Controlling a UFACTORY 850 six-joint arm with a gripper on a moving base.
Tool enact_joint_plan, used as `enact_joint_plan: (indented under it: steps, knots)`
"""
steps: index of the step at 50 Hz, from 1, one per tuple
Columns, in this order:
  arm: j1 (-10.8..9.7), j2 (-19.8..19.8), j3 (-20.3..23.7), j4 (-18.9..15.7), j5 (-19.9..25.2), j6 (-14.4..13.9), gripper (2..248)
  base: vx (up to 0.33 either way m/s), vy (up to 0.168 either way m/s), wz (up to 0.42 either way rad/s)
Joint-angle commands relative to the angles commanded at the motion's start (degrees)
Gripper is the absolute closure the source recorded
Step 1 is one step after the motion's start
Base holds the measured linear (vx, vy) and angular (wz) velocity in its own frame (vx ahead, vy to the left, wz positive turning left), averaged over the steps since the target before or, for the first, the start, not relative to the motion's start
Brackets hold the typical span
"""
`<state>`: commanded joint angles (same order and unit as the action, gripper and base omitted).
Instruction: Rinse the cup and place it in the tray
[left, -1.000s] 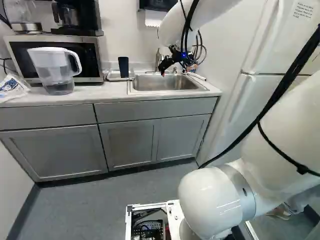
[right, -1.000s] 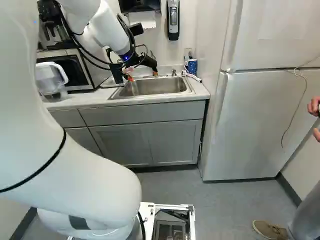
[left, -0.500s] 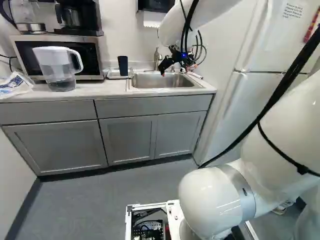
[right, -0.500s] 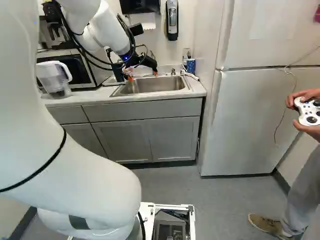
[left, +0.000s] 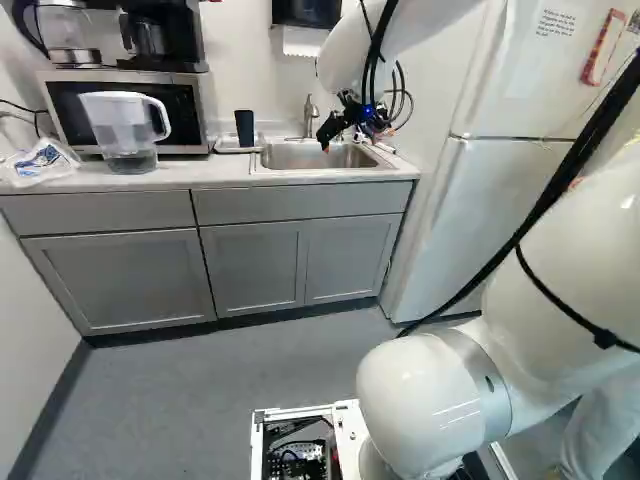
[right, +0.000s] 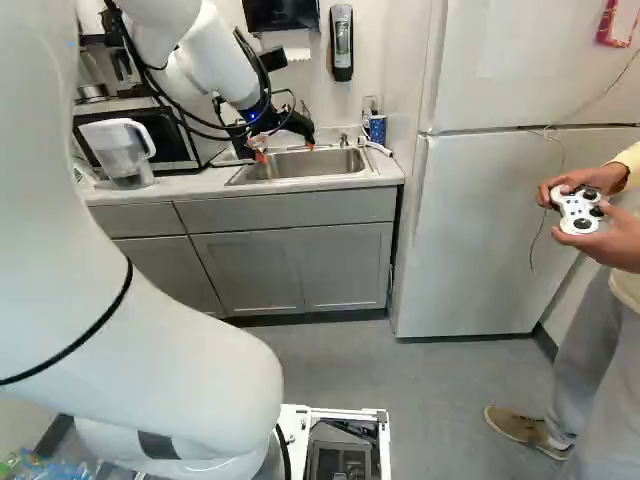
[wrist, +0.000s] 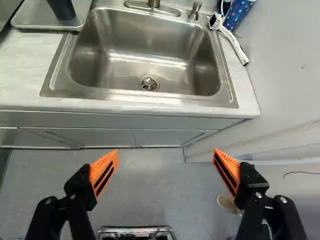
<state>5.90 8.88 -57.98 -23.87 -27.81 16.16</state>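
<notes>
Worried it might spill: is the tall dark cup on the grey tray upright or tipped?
Upright: in the left base view, the cup stands straight up on the tray, tapering towards its base.

My arm (left: 575, 270) is glossy white and rounded, with a grey band (left: 482, 375) and black cables (left: 517, 241); my black fingers (right: 300, 127) have silver screws (wrist: 258, 194) and ridged orange pads (wrist: 104, 169) slotted in black.

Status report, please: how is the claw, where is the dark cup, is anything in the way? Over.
Claw open, nothing gripped. Dark cup upright on tray beside sink. Brush near sink's far corner, likely not in the way. Over.
</notes>
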Motion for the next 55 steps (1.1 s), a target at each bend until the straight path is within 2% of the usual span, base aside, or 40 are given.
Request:
enact_joint_plan:
  steps: [32, 55]
  knots:
    - [0.0, 0.0, 0.3, 0.1, 0.4, -0.1, 3, -0.017, -0.003, 0.000]
    - [-0.3, 0.3, 2.5, 1.1, 3.7, -0.8, 3, 0.000, 0.000, 0.000]
